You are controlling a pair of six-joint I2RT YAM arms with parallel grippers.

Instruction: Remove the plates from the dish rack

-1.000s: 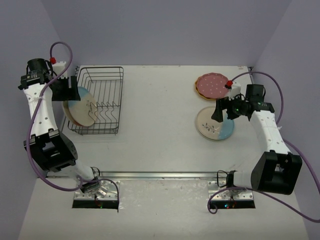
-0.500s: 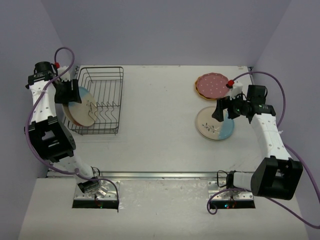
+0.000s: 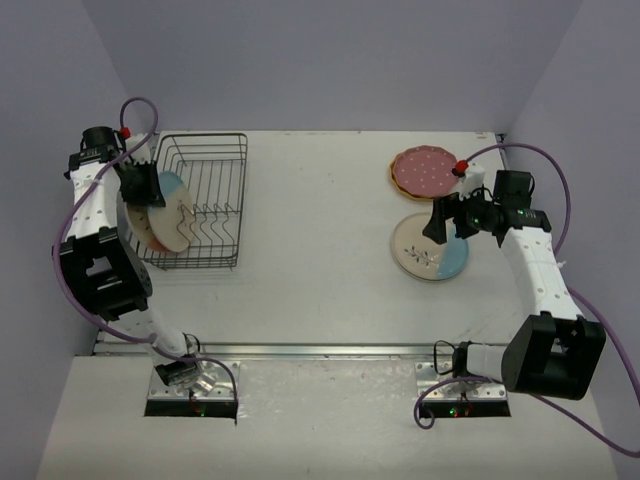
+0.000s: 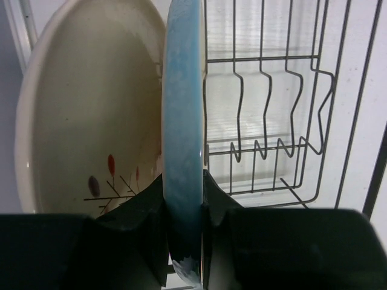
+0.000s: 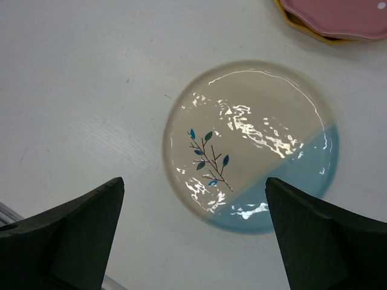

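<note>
so, the left gripper (image 4: 183, 205) is pinched tight on the rim of the upright blue-edged plate (image 4: 182, 109), one finger on each face. a rim grip makes sense here, since the plate stands on edge in the dish rack (image 3: 245, 200) and only its rim can be reached. just beside it in the rack stands a cream plate (image 4: 91, 115) with a reddish sprig; i cannot tell whether the two touch. both sit at the rack's left end, and the other slots show only wire. the right gripper (image 5: 192, 181) hangs with its jaws spread wide, holding nothing, above the flat blue-tinted plate (image 5: 254, 139) on the table (image 3: 320, 220). beyond it the pink dotted plate (image 3: 425, 170) is stacked on a yellow-orange plate (image 5: 314, 36) — the unloading area, it seems. i judge letting go comes next — with the plate still standing in the rack.
</note>
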